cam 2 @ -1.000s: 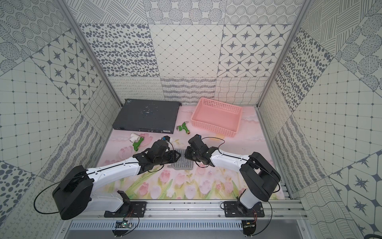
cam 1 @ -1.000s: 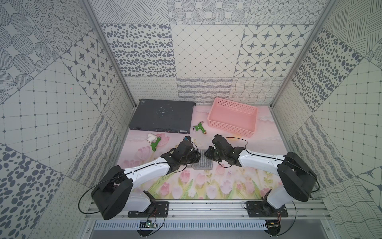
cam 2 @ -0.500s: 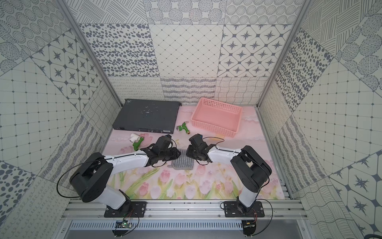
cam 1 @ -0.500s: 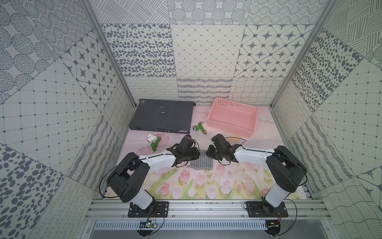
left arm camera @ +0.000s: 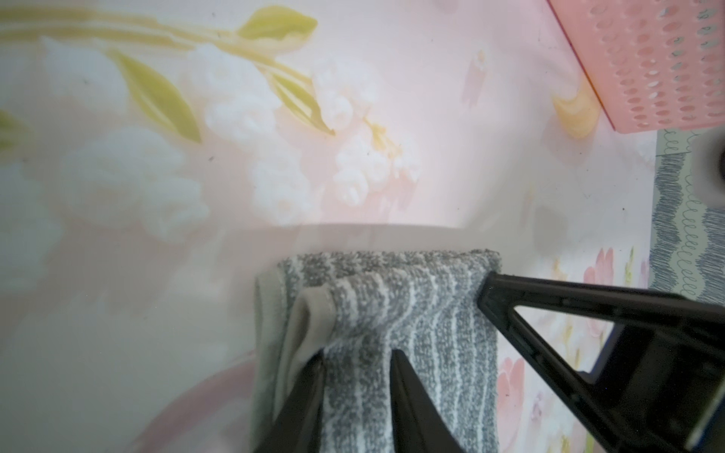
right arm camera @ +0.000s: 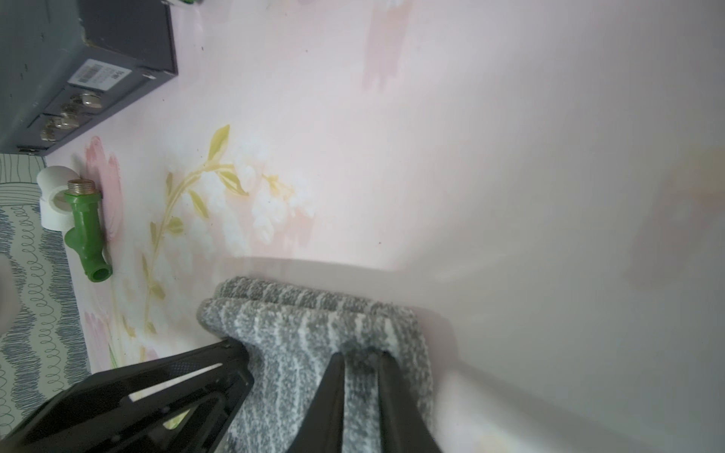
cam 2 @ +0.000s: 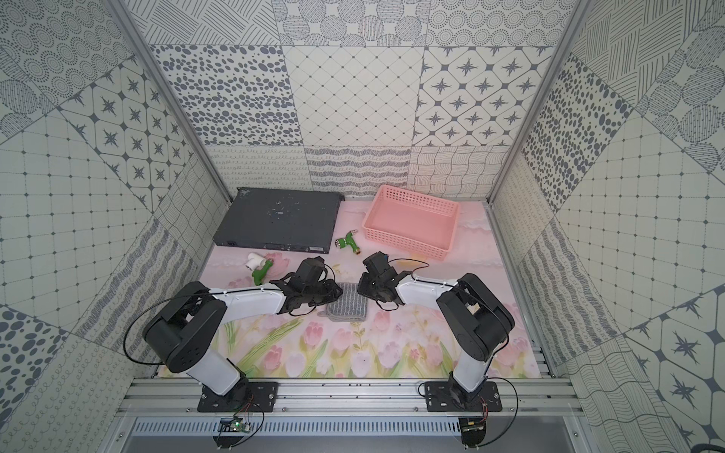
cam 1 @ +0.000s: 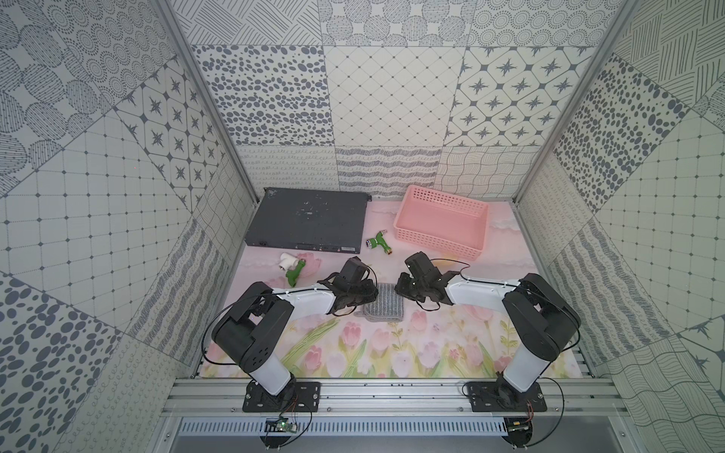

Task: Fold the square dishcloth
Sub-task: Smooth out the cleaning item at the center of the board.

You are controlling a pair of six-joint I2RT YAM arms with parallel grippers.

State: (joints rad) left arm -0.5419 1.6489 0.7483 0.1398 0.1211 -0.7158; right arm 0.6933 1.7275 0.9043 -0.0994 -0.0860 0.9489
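Both elbows (cam 1: 251, 325) have swung inward; left gripper (left arm camera: 357, 355) and right gripper (right arm camera: 361, 355) are each part open at the folded cloth (cam 1: 386, 308), narrow-fingered, near the basket (cam 1: 439, 239).

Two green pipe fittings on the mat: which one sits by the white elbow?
The brass-threaded green fitting in front of the dark box, lying beside the white elbow. The other green fitting, with a silver end, lies alone near the pink basket.

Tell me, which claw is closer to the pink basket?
Right. The right gripper sits in front of the pink basket's near wall; the left gripper is farther off, at the gray striped dishcloth's opposite side.
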